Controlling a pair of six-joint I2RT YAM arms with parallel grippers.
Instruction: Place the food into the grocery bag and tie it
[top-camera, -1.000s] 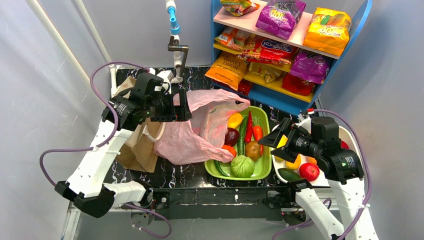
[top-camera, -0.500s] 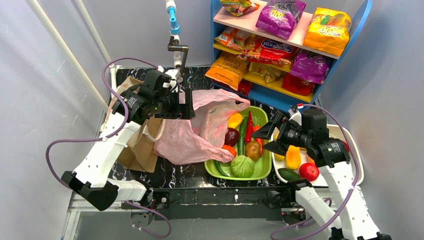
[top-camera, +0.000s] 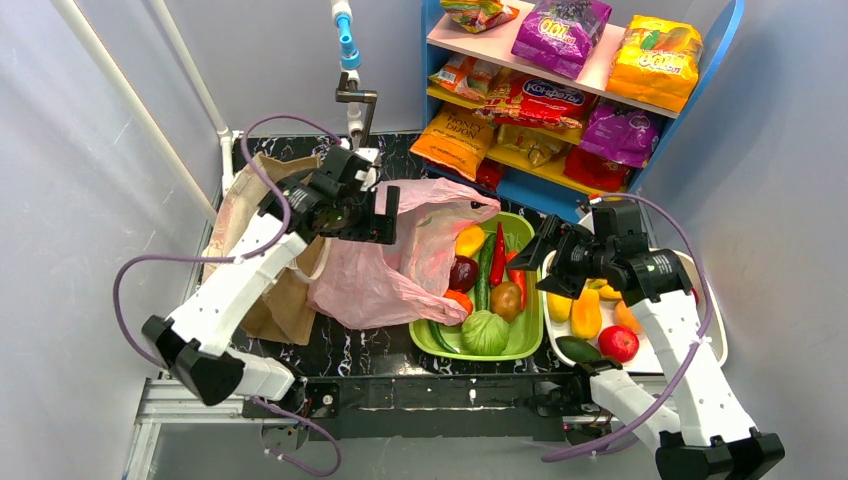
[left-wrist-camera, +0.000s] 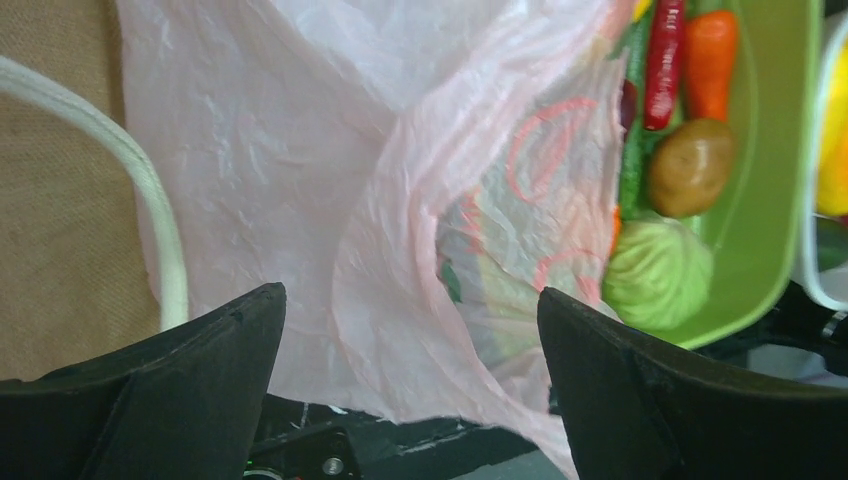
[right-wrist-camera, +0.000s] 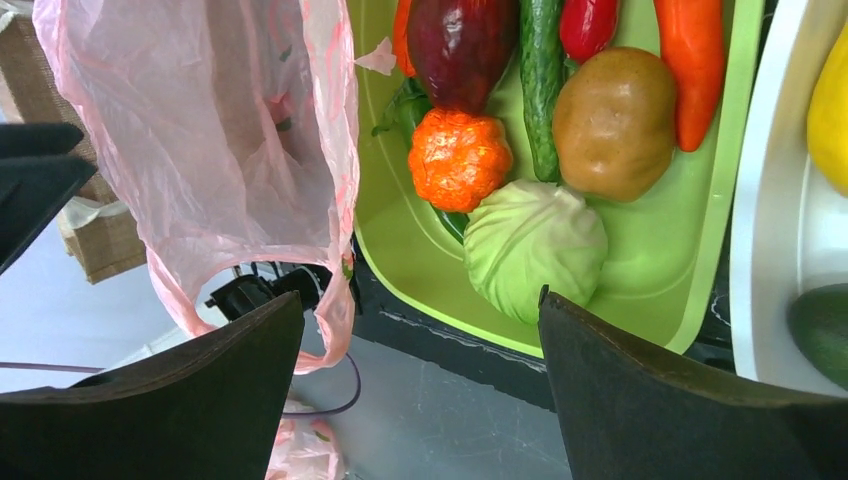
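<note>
The pink grocery bag (top-camera: 395, 260) lies crumpled mid-table, its mouth draped over the left edge of the green tray (top-camera: 528, 340). That tray holds food: a dark-red onion (top-camera: 463, 272), a brown onion (top-camera: 507, 298), a cabbage (top-camera: 485, 332), a carrot and a chili. My left gripper (top-camera: 385, 222) hangs open over the bag's top, with only pink plastic (left-wrist-camera: 330, 180) below its jaws (left-wrist-camera: 405, 293). My right gripper (top-camera: 533, 270) is open above the tray's right side, nothing between its fingers (right-wrist-camera: 420, 298). The cabbage (right-wrist-camera: 535, 250) and brown onion (right-wrist-camera: 615, 120) lie just ahead.
A white tray (top-camera: 705, 340) at the right holds yellow fruit (top-camera: 585, 315) and a red apple (top-camera: 618, 343). A brown paper bag (top-camera: 270, 300) lies under the left arm. A blue shelf (top-camera: 560, 205) of snack packets (top-camera: 455, 140) stands at the back.
My left gripper has come down a little, over the bag's top. My right gripper has shifted slightly back and down.
</note>
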